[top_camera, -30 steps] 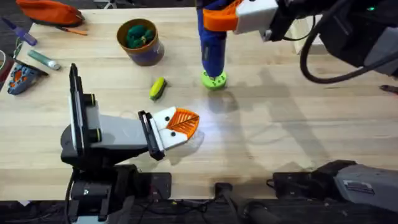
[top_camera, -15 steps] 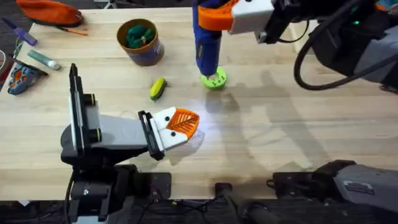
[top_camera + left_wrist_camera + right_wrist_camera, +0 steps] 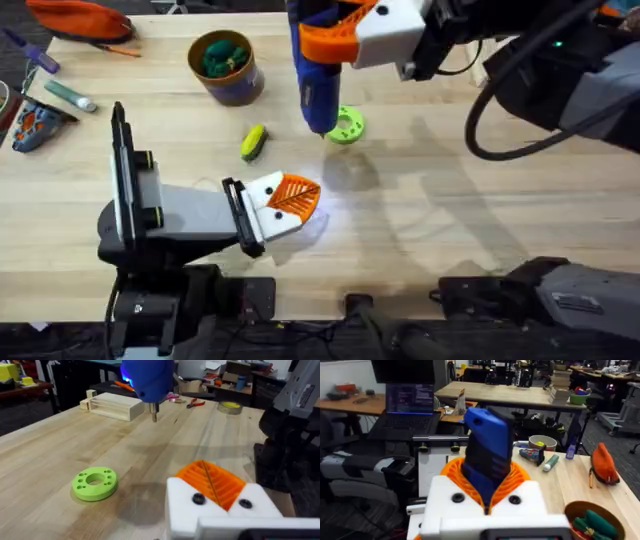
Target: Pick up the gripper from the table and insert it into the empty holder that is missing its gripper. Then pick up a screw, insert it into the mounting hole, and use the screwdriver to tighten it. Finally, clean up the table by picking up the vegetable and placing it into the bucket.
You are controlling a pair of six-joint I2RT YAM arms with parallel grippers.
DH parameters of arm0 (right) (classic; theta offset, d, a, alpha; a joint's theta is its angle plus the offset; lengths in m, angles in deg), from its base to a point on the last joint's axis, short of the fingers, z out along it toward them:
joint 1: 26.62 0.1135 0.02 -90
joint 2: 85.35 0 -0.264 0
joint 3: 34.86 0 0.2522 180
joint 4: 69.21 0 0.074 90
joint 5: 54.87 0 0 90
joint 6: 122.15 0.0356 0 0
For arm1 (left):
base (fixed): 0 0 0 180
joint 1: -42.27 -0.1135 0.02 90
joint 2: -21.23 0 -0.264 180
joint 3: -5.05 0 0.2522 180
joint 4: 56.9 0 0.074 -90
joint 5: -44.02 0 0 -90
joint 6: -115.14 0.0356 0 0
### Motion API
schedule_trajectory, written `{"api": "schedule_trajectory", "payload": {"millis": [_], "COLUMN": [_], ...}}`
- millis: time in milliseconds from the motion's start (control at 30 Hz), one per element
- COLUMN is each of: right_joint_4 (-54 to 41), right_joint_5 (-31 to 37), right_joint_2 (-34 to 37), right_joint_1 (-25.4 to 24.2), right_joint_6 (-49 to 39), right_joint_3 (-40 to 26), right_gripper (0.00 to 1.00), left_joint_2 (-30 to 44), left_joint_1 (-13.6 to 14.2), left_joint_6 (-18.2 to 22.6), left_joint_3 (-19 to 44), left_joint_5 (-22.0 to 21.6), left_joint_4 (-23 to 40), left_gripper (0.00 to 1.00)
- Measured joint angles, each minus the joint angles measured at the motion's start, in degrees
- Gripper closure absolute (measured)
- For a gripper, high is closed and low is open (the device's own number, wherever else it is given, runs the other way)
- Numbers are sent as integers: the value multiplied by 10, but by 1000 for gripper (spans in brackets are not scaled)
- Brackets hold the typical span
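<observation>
A: Table (image 3: 450, 220) first. Light wood. Left arm low at the near-left, its gripper (image 3: 290, 200) pointing toward mid-table.

B: State of it?

A: 2 orange ribbed fingers (image 3: 212, 482) on white mounts, pressed together, nothing between them. Resting just over the wood.

B: Right arm?

A: Reaches in from the far right. Right gripper (image 3: 335, 35) clamped on the screwdriver (image 3: 315, 85). In the wrist view the blue body (image 3: 490, 455) sits wedged between the orange pads.

B: Attitude of the driver?

A: Close to upright, tip down, off the table. Left wrist view shows the metal tip (image 3: 154, 412) in the air, well apart from the surface.

B: What's under it?

A: Green ring dish (image 3: 347, 125), flat on the wood, just beside the tip on the right. Ring of holes around its centre opening.

B: Bucket?

A: Bucket (image 3: 227, 68) at the far left-centre, dark blue sides, tan rim, a green leafy toy (image 3: 222, 57) inside.

B: Vegetable?

A: Vegetable (image 3: 254, 141) lies on the table between bucket and left gripper, touching neither. Yellow, green end.
</observation>
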Motion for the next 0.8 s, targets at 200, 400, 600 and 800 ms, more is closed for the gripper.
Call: {"api": "schedule_trajectory", "payload": {"millis": [200, 400, 600, 800], "right_joint_4": [15, 27, 50, 52], "right_joint_5": [0, 0, 0, 0], "right_joint_2": [0, 0, 0, 0], "right_joint_1": [35, 60, 78, 101], "right_joint_6": [0, 0, 5, 11], "right_joint_3": [0, 0, 0, 0], "right_gripper": [975, 975, 975, 975], "left_joint_2": [0, 0, 0, 0], "left_joint_1": [0, 0, 0, 0], "left_joint_6": [0, 0, 0, 0], "left_joint_3": [0, 0, 0, 0], "left_joint_5": [0, 0, 0, 0], "left_joint_4": [0, 0, 0, 0], "left_gripper": [986, 986, 986, 986]}}
